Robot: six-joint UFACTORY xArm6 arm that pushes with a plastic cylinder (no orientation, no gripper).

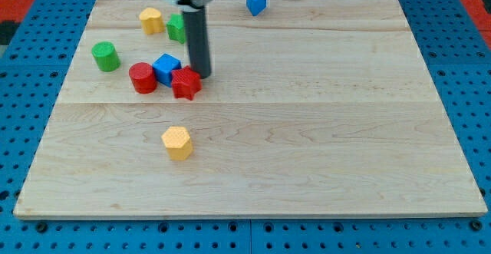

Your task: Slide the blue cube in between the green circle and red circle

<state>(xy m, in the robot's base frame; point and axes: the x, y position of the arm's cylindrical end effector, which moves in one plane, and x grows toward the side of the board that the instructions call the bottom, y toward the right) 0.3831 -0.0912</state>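
Note:
The blue cube (166, 67) sits at the board's upper left, touching the red circle (143, 78) on its left and a red star-shaped block (186, 83) on its right. The green circle (105, 56) stands apart, further to the view's left and a little higher. My tip (202, 74) rests on the board just right of the red star's top and right of the blue cube, close to both.
A yellow block (151, 20) and a green block (177, 28), partly hidden behind the rod, lie near the top left. A blue block (256, 1) lies at the top edge. A yellow hexagon-like block (177, 142) sits lower, left of centre.

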